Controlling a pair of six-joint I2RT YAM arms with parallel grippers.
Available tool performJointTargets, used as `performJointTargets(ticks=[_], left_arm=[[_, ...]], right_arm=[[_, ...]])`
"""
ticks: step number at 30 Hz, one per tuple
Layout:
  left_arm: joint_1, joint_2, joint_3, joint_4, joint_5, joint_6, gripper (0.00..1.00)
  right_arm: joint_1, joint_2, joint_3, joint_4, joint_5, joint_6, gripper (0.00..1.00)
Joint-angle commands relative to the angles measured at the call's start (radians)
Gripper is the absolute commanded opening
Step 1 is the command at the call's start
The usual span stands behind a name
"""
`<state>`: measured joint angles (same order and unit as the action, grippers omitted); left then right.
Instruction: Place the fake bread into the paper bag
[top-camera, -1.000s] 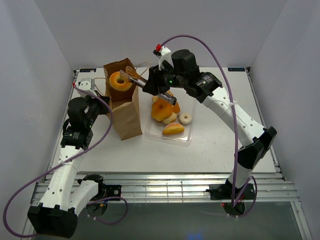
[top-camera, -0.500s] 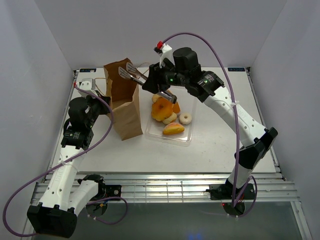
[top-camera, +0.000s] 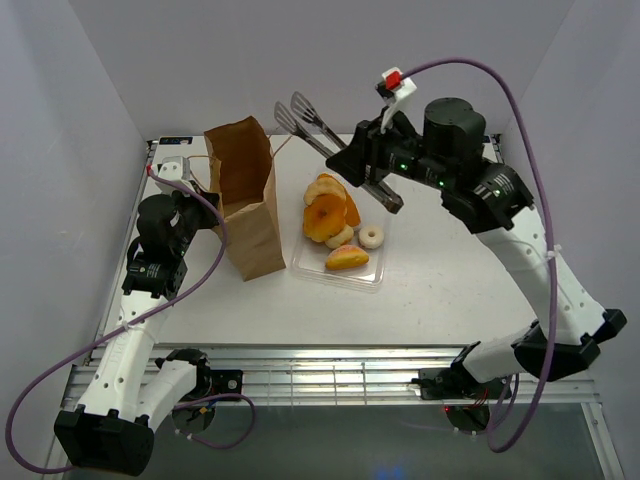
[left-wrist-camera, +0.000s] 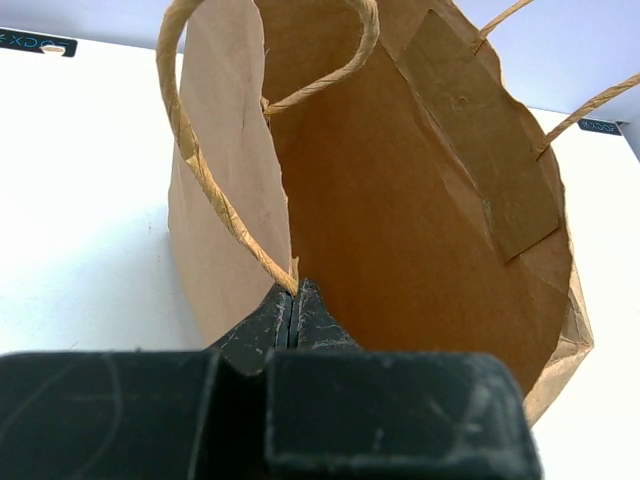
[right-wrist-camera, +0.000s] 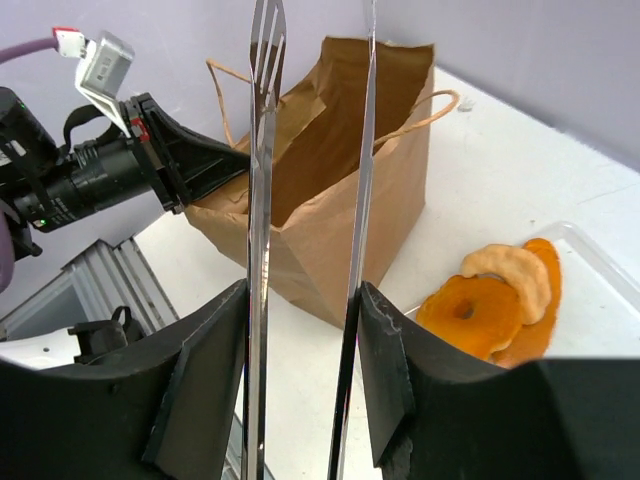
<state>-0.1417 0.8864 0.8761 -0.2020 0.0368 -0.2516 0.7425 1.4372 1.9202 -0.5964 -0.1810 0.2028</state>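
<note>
**A:** Step in hand?

**B:** Between loads, I judge. My right gripper (right-wrist-camera: 303, 300) squeezes the thin metal tongs (right-wrist-camera: 262, 150) by their arms. The blades are apart with nothing between them, raised above the far end of the clear plastic tray (top-camera: 375, 276). My left gripper (left-wrist-camera: 295, 308) is pinched closed on the near rim of the tall brown kraft paper bag (top-camera: 250, 215), keeping its mouth open.

**A:** Where's the bread?

**B:** The fake bread (top-camera: 328, 216) is orange ring doughnuts, a golden bun and small pale rolls. It lies heaped in the tray, just right of the bag. The bag's bottom is hidden from me, so I cannot tell what it holds.

**A:** Next move?

**B:** Tip the blades down onto one pastry and close around it. Then lift, swing left over the bag's mouth and release.

**A:** Anything in the way?

**B:** The looped string handles (left-wrist-camera: 198, 168) stand up at the rim. The long blades could snag them or nudge the paper wall. The pieces overlap, so a grab may drag a neighbour along.
</note>
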Motion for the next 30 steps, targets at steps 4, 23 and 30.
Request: performJointTargets(ticks=[4,23,30], left_arm=[[-0.007,-0.003,0.003,-0.005,-0.006,0.014,0.0],[-0.018,0.003,0.004,-0.004,0.009,0.014,0.0],[-0.027,0.005,0.006,-0.005,0.006,0.015,0.0]], right_arm=[[-0.031,-0.164,-0.133,0.024,0.086,-0.022,0.51],[-0.311,-0.478,-0.9,0.101,0.107,0.046,0.51],[-0.353,-0.482,-1.095,0.193,0.058,0.078,0.51]])
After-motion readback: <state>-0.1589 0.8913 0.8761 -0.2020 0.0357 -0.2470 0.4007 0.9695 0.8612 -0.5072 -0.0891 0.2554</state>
